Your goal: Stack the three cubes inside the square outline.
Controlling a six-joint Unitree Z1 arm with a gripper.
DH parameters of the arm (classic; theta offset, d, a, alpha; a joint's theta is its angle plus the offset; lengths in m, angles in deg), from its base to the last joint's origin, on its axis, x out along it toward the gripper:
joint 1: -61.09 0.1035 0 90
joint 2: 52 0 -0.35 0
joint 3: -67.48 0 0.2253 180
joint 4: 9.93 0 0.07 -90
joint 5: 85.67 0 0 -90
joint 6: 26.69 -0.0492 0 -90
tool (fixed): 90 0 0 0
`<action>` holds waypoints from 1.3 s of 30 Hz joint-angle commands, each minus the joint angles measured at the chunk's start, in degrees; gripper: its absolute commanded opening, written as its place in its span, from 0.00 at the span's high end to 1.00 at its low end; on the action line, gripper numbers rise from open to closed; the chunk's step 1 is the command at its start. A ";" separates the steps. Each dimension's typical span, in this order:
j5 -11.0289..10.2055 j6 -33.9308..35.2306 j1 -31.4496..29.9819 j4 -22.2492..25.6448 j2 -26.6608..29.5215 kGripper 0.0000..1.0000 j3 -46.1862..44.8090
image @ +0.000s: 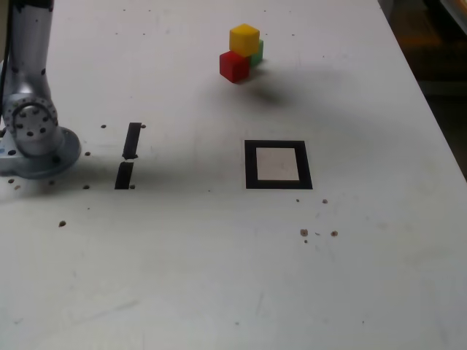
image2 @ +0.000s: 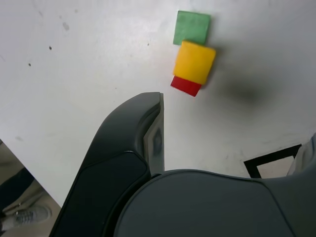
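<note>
The three cubes sit in a cluster at the far side of the table. The yellow cube (image: 244, 38) rests on top of the red cube (image: 234, 65) and the green cube (image: 257, 51). The square outline (image: 250, 165) lies nearer, apart from them, and its white centre is bare. In the wrist view my gripper (image2: 232, 123) hangs above the table, open and holding nothing. One dark finger (image2: 154, 129) points toward the yellow cube (image2: 195, 61), the red cube (image2: 185, 86) and the green cube (image2: 192, 27). A corner of the outline (image2: 271, 159) shows beside the gripper. In the exterior view the gripper is out of frame.
The arm's silver base (image: 29, 124) stands at the exterior view's left. Two short black tape strips (image: 133, 140) lie beside it. Small dark specks (image: 304, 232) dot the table. The table's edge runs along the exterior view's right. A person's shoe (image2: 24, 215) shows below the table edge.
</note>
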 commanded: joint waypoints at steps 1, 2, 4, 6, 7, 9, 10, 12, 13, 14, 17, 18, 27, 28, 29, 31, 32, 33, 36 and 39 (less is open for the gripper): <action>-0.28 -0.36 1.06 -1.31 -1.39 0.03 -1.54; -0.42 -0.49 1.43 -2.13 -1.66 0.03 -2.41; -0.81 -0.69 2.28 -3.87 -2.12 0.03 -4.66; -1.30 -0.87 3.06 -5.80 -2.48 0.04 -7.24; -1.59 -0.94 3.36 -6.78 -2.67 0.04 -8.50; -2.14 -0.98 3.72 -8.69 -3.10 0.04 -10.71; -2.32 -1.00 3.82 -9.60 -3.37 0.04 -11.58; -2.62 -1.02 3.96 -11.56 -4.18 0.05 -13.18; -2.66 -1.02 3.97 -12.39 -4.54 0.06 -13.83; -2.65 -1.02 3.97 -13.23 -4.83 0.06 -14.49; -2.61 -0.99 3.97 -15.77 -5.44 0.08 -16.52; -2.59 -0.99 3.97 -16.53 -5.57 0.09 -17.07; -3.07 -1.00 4.33 -18.93 -6.83 0.15 -17.43; -3.05 -0.98 4.41 -18.97 -6.98 0.17 -17.41; -3.02 -0.93 4.47 -19.05 -7.12 0.19 -17.41; -2.93 -0.80 4.55 -19.34 -7.34 0.27 -17.49; -2.88 -0.74 4.56 -19.47 -7.42 0.31 -17.51; -2.83 -0.68 4.57 -19.61 -7.47 0.35 -17.53; -2.77 -0.60 4.58 -19.85 -7.59 0.42 -17.58; -2.54 -0.60 4.58 -19.91 -7.67 0.47 -17.38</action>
